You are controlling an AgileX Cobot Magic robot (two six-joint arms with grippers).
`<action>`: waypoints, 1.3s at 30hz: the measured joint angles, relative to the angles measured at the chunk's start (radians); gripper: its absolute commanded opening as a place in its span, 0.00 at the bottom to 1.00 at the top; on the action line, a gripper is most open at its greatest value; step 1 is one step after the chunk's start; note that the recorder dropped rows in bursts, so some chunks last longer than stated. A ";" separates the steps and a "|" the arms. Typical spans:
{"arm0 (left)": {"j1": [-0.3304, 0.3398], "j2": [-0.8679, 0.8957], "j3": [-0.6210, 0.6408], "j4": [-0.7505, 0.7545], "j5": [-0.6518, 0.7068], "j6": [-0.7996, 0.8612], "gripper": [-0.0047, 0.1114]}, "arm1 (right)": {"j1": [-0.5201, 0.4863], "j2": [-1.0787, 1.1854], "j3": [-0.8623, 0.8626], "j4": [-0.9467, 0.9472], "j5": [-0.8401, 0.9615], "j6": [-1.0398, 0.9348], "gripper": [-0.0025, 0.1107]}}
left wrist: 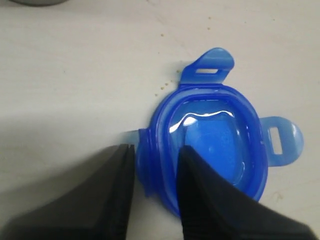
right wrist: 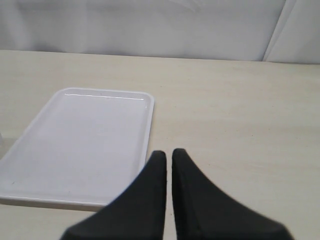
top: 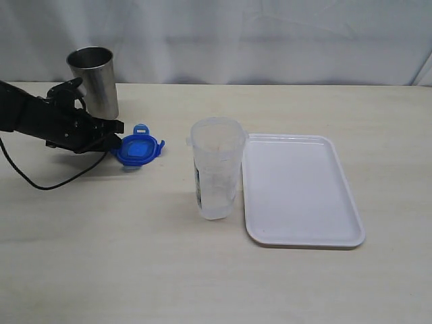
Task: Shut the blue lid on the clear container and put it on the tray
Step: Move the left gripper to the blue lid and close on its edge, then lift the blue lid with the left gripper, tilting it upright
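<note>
Left gripper [left wrist: 156,152] straddles the rim of the small bright-blue plastic lid [left wrist: 220,135] on the table [top: 135,270]; clamped or loose, can't tell. Right gripper [right wrist: 169,156] clenched, empty. Tall clear plastic container [top: 216,169] stands just beside the flat white rectangular tray [top: 300,189].

Blue lid [left wrist: 220,132] partly behind jaws

The right tool [right wrist: 169,151] (jaws together) hangs by the tray [right wrist: 75,145], seemingly above the table [right wrist: 240,110].

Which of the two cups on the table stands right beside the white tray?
The clear container, translucent plastic, beside the tray. The steel cup is shiny metal and stands far off, behind the blue lid.
</note>
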 measured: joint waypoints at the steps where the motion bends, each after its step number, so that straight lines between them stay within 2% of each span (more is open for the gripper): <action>1: 0.000 0.000 0.000 0.000 0.000 0.000 0.28 | 0.000 0.000 0.000 0.000 0.000 0.000 0.06; 5: 0.000 0.000 0.000 -0.003 -0.007 0.002 0.26 | 0.000 0.000 0.000 0.000 0.000 0.000 0.06; 14: 0.000 0.000 0.000 -0.006 -0.010 0.002 0.04 | 0.000 0.000 0.000 0.000 0.000 0.000 0.06; 22: 0.000 0.000 0.000 0.016 0.062 0.002 0.04 | 0.000 0.000 0.000 0.000 0.000 0.000 0.06; 26: 0.000 -0.007 0.000 0.114 0.092 -0.066 0.04 | 0.000 0.000 0.000 0.000 0.000 0.000 0.06; 33: 0.000 -0.063 0.000 0.416 0.118 -0.281 0.04 | 0.000 0.000 0.000 0.000 0.000 0.000 0.06; 39: 0.000 -0.164 0.068 0.482 0.112 -0.322 0.04 | 0.000 0.000 0.000 0.000 0.000 0.000 0.06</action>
